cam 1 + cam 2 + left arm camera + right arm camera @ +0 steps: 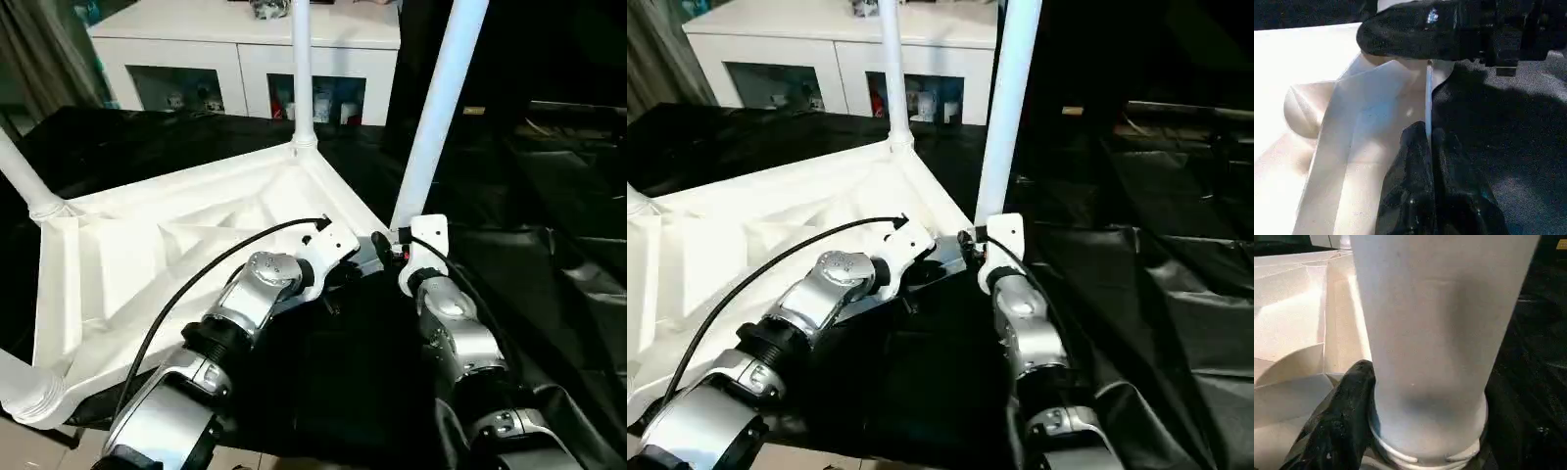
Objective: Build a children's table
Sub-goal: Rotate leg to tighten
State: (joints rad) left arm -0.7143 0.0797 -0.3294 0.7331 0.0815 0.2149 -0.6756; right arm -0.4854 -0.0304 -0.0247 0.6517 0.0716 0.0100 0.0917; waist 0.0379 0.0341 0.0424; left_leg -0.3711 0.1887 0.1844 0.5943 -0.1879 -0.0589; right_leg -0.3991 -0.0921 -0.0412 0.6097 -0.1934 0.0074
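Observation:
The white tabletop (167, 255) lies upside down on black cloth, ribbed underside up. Legs stand in its far corner (302, 69) and left corner (20, 171), and another leg (24, 387) shows at the near left. A fourth leg (441, 108) rises from the right corner socket (1425, 450). My right gripper (392, 245) is around this leg's base, one black finger (1344, 416) lying against it. My left gripper (1429, 147) is shut on the tabletop's thin rim (1428, 98) just beside that corner.
A white cabinet with glass doors (196, 59) stands behind the work surface. Rumpled black cloth (549, 255) spreads to the right. A curtain (39, 59) hangs at the far left, and pale floor (29, 450) shows at the near left edge.

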